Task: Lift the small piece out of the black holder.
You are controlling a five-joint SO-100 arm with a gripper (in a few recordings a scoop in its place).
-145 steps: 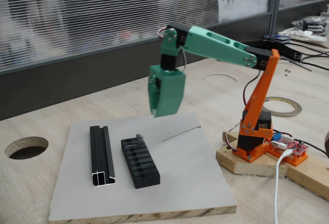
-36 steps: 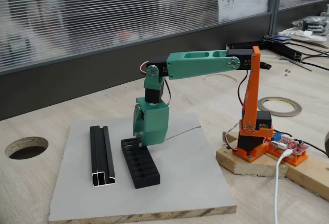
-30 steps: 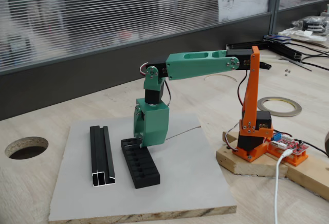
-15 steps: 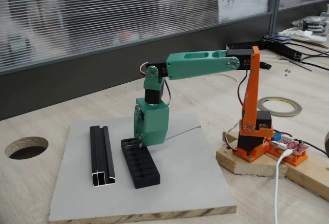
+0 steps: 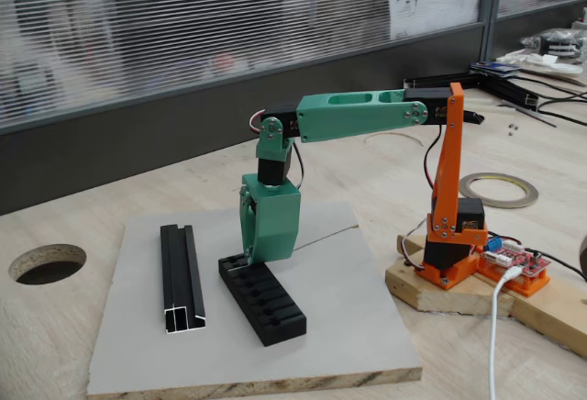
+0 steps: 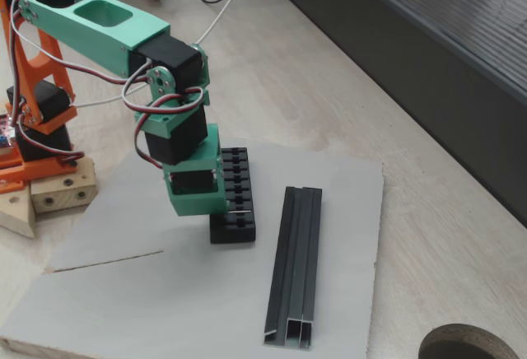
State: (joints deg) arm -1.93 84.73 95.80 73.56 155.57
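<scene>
Reaching down at the end slot of the holder point(image 6: 235, 194), the gripper point(image 6: 216, 210) meets the piece point(image 6: 240, 211) — whether it grips, I cannot tell; next, a straight lift.

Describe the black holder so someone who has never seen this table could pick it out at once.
On the grey board lying on the wooden table, look directly under the green pincer. The black holder is the short matte block there, with a row of slots across its top. Its neighbour, the black channel rail, is longer, narrower and shows silvery cut ends.
</scene>
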